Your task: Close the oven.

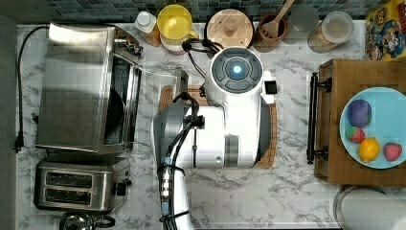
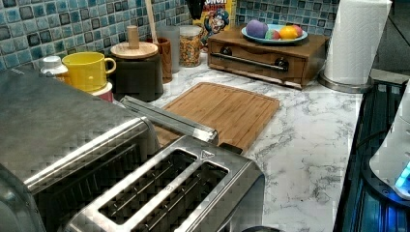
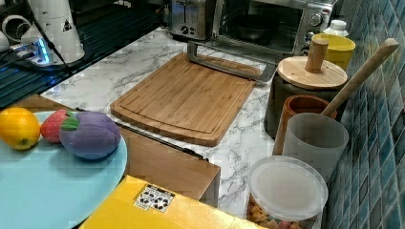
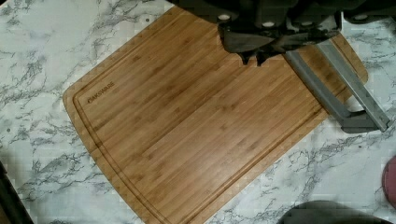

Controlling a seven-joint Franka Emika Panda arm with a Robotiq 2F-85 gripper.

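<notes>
So the dark gripper [image 4: 254,58] hangs right over the rectangular bamboo cutting board [image 4: 196,121], fingertips pinched together with nothing between them, probably because a push needs no grasp. Just past it is the steel bar handle [image 4: 343,93] of the big boxy stainless-steel toaster oven [image 1: 79,88], whose glass door lies dropped flat, overhanging the board's edge, so it's still wide open.

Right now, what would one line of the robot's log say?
oven: door down, open | handle: over cutting board edge | fingers: closed, above board, near handle
</notes>
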